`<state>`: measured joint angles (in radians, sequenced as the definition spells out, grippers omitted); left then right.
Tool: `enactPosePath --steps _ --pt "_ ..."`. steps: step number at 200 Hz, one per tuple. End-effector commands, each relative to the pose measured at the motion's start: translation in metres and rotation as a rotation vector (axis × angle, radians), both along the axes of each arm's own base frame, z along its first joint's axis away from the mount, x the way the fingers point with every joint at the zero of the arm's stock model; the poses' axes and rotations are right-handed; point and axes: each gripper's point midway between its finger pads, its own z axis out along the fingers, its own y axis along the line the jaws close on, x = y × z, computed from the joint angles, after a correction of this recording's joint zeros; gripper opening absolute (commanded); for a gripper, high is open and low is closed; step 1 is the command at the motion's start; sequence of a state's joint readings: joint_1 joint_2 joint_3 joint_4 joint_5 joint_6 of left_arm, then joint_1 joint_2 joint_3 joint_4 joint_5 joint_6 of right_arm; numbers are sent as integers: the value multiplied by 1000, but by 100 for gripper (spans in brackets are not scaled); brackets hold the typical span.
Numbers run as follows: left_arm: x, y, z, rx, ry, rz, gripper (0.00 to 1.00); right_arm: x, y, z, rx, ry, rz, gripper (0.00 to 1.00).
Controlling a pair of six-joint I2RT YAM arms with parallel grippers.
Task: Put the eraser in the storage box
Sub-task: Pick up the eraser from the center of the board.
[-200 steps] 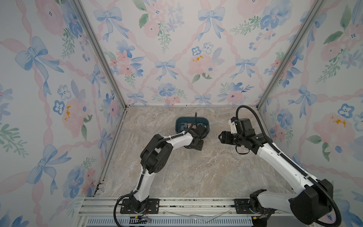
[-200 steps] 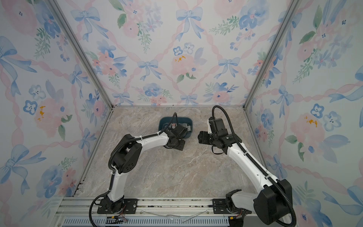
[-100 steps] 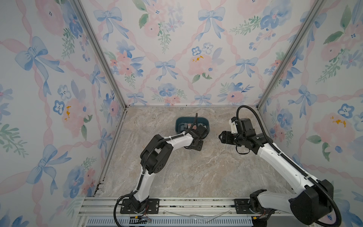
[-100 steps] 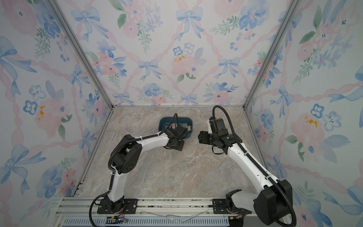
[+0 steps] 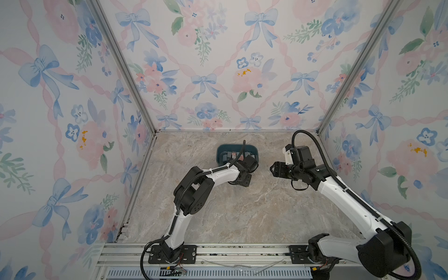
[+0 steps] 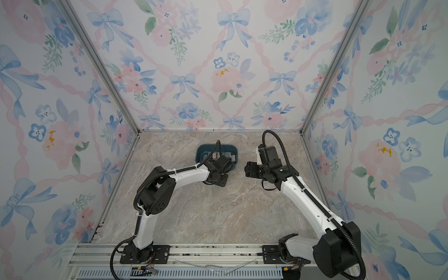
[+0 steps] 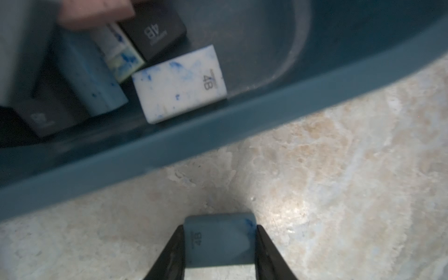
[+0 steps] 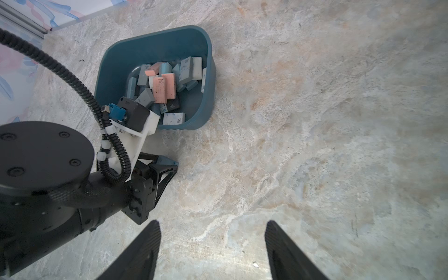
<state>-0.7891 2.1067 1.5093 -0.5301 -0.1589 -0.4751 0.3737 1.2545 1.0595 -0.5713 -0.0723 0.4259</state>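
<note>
Eraser (image 7: pixel 219 242) just outside storage box (image 7: pixel 218 131) rim

Marbled tabletop (image 5: pixel 230 213), floral bow-print walls (image 5: pixel 218 60), aluminium base rail (image 5: pixel 242 251)

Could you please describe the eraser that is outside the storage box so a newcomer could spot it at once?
Find the dark teal-blue plastic storage box at the back of the marble-patterned tabletop. Just outside its rim, a slate-blue rectangular rubber eraser is gripped by the left end effector. Unlike the heap of erasers inside the box, it alone is outside.
</note>
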Motion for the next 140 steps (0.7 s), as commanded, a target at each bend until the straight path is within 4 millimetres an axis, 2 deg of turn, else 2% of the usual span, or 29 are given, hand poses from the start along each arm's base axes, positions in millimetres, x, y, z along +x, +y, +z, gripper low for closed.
enactPosePath --steps 1,116,140 --pt "-25 18 -20 88 102 -3 42 -4 -6 -2 -8 6 -3 71" --pt "-15 6 50 -43 -5 14 44 -3 -4 -5 -4 14 -2 71" --pt "-5 7 71 -81 -45 37 44 -3 -4 -5 -1 14 -1 71"
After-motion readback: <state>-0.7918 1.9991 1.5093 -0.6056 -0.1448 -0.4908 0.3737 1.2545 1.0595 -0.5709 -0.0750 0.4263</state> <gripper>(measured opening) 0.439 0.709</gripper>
